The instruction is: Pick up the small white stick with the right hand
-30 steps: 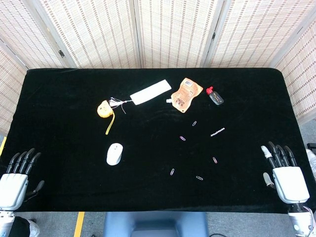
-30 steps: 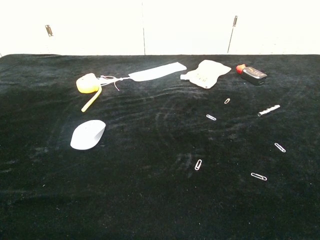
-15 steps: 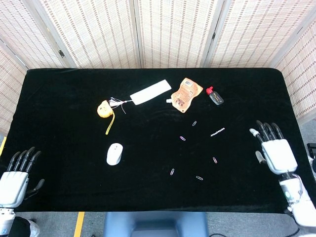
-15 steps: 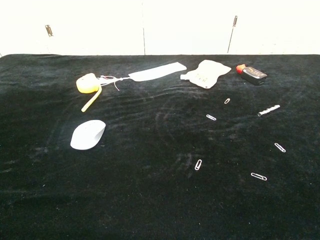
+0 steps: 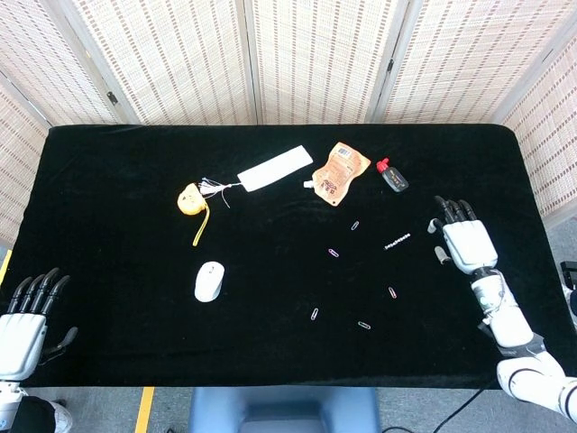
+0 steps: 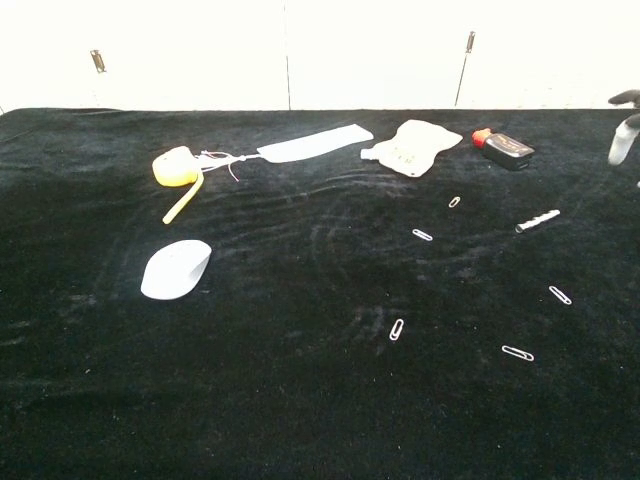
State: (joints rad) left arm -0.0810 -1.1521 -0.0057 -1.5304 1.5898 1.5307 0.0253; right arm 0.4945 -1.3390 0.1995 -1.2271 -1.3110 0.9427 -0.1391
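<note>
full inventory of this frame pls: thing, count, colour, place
stick: 1, white, right of centre, lying flat, apart from the right hand
paper clips: 5, silvery, scattered around and in front of the stick
computer mouse: 1, white, front left
tape measure: 1, yellow with strap, back left
flat strip: 1, white, back centre
pouch: 1, orange, back, right of the strip
small bottle: 1, black with red cap, right of the pouch
table cloth: 1, black, covers the table
folding screen: woven, beige, behind the table
left hand: front left corner, fingers apart, holding nothing
right hand: right of the stick, fingers apart, holding nothing
</note>
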